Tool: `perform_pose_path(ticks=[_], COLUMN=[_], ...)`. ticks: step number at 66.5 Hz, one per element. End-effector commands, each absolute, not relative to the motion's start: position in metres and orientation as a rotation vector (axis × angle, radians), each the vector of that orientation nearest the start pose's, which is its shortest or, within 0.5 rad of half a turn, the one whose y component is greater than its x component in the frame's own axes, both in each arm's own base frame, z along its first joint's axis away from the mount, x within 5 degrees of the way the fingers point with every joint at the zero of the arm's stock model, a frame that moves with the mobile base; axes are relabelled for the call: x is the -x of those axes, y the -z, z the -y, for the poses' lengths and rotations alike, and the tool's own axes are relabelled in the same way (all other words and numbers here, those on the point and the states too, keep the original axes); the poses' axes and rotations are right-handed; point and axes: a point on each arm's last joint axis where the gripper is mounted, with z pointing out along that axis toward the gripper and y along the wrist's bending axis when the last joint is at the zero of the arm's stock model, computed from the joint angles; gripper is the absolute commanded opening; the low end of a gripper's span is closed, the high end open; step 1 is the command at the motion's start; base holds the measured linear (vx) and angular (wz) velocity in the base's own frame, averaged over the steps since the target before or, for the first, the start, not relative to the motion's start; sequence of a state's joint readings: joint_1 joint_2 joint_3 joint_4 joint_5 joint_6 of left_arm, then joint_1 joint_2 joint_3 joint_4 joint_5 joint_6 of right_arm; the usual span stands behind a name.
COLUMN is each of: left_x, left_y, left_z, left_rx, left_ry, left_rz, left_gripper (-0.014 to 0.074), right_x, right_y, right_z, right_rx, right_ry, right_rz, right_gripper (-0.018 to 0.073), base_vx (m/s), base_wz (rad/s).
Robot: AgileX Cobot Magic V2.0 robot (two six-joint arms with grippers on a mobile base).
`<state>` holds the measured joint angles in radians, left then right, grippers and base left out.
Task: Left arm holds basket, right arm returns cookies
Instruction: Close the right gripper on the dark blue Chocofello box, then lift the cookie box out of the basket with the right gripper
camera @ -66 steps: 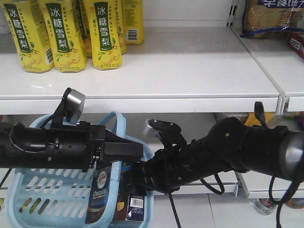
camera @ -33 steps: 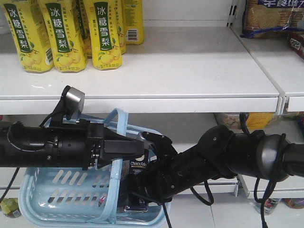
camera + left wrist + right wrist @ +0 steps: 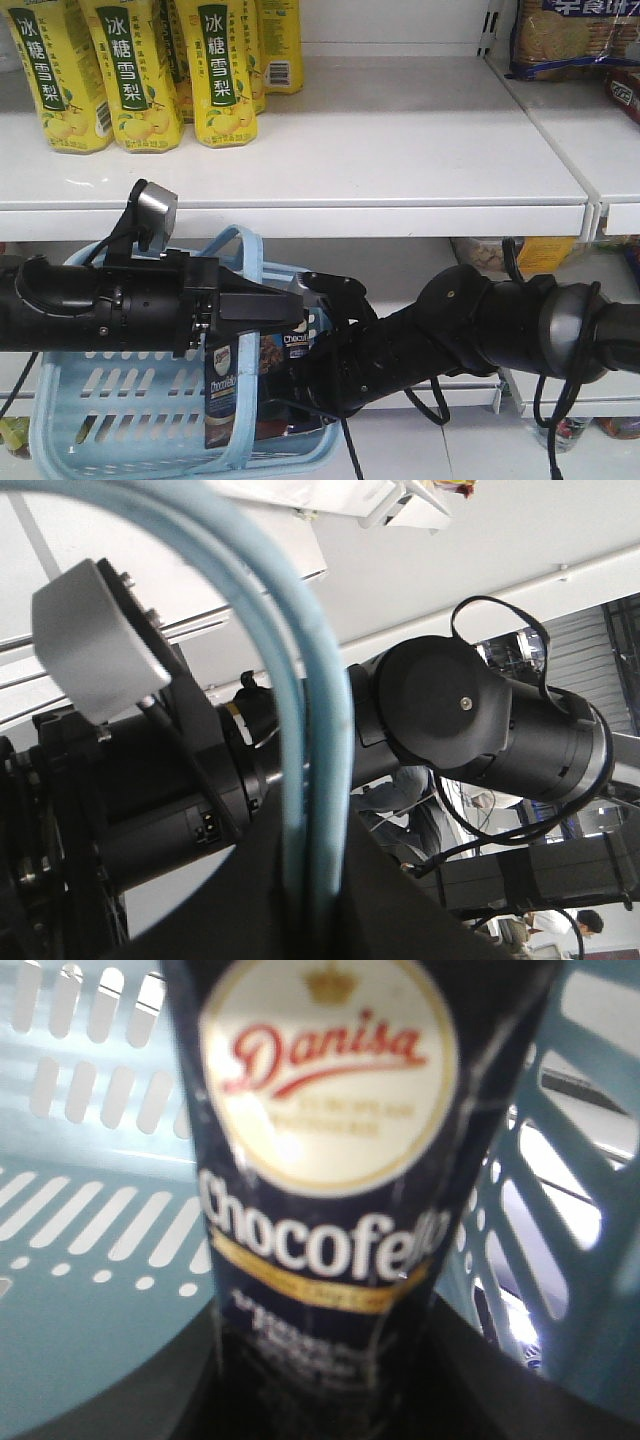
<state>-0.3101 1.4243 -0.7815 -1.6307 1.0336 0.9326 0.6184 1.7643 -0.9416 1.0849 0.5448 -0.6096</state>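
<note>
The left arm [image 3: 100, 305] reaches in from the left, its left gripper [image 3: 285, 312] clamped on the arched handle [image 3: 320, 730] of the basket [image 3: 120, 400], which hangs below the white shelf [image 3: 400, 150] of yellow bottles [image 3: 225, 70]; in the left wrist view we see the handle's blue bars run straight into the closed jaws. The right arm [image 3: 480, 315] comes in from the right and dips over the basket's rim; its right gripper [image 3: 312, 352] pinches the cookies [image 3: 320, 1240], the navy Chocofello box standing upright between the fingers [image 3: 150, 1400], inside the basket with the slotted walls behind it. Against half a second ago, the basket has swung slightly left and the held box sits a touch higher; the same navy box [image 3: 222, 390] has turned and now shows more of its faces behind the near wall; against a full second ago, the basket hangs higher.
</note>
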Motion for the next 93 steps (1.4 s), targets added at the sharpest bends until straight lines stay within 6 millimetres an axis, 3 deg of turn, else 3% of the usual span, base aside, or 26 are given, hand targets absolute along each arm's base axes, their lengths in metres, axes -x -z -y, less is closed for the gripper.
perform_pose_path(ticks=[1, 18, 43, 53, 74, 93], left_x=[-0.224, -0.224, -0.224, -0.224, -0.224, -0.224], left_y=[-0.306, -0.306, -0.306, -0.306, -0.306, -0.306], left_z=[0.158, 0.158, 0.158, 0.158, 0.158, 0.158], left_rx=[-0.258, -0.258, -0.258, -0.258, -0.258, -0.258], left_ry=[1.843, 1.843, 1.843, 1.843, 1.843, 1.843], left_rz=[-1.998, -1.998, -1.998, -1.998, -1.998, -1.998], left_gripper=[-0.0006, -0.0006, -0.0006, -0.0006, -0.0006, -0.0006], right_x=[-0.253, -0.252, -0.253, -0.241, -0.205, -0.173], right_y=[-0.194, -0.209, -0.253, -0.268, -0.274, -0.308], right_z=[-0.231, -0.224, -0.183, -0.171, -0.148, -0.125], right_rx=[0.466, 0.459, 0.403, 0.394, 0.393, 0.468], right_ry=[-1.001, -1.038, -1.028, -1.011, -0.979, -0.847], right_rz=[-2.606, -2.581, -2.524, -2.484, -2.435, -2.331], right_gripper=[0.0104, 0.0079, 0.0088, 0.009, 0.009, 0.009], base_vx=[0.0, 0.0, 0.0, 0.0, 0.0, 0.0], base_wz=[0.0, 0.0, 0.0, 0.0, 0.0, 0.0])
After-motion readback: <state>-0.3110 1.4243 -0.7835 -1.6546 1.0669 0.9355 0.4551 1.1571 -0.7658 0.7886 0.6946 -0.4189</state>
